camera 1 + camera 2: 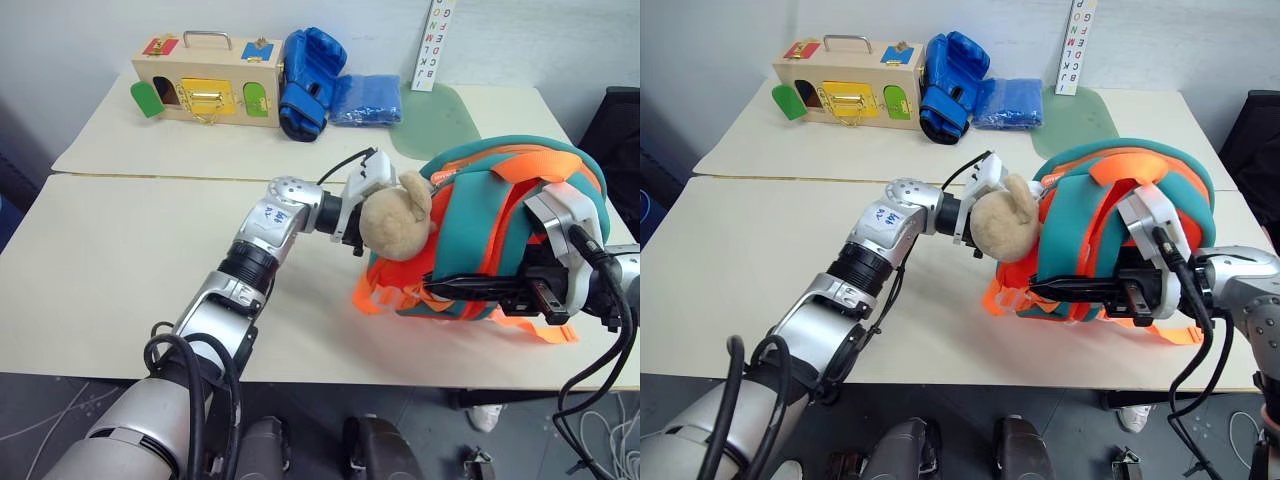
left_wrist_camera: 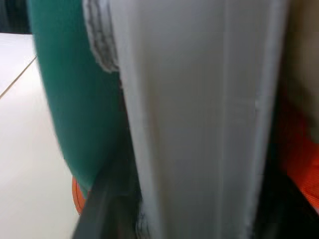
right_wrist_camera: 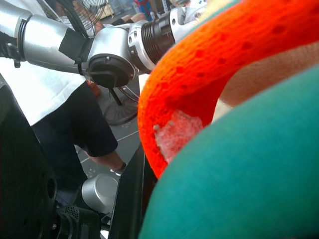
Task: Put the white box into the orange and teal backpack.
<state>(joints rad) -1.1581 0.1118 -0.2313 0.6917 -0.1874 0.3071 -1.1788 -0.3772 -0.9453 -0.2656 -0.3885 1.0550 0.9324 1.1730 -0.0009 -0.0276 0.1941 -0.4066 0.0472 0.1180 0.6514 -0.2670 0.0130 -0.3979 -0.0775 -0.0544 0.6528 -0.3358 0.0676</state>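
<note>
The left arm reaches across the front of the robot toward the large orange fabric backpack with teal trim (image 1: 520, 230), its wrist bent sideways and the left gripper (image 1: 372, 215) hidden behind the backpack's tan plush toy (image 1: 398, 222). The right gripper (image 1: 470, 290) lies level against the backpack's near side, fingers clamped on its fabric.

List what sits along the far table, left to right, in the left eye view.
Wooden box → blue boxing glove → blue packet → green mat, with the letter strip standing against the wall behind it.
</note>
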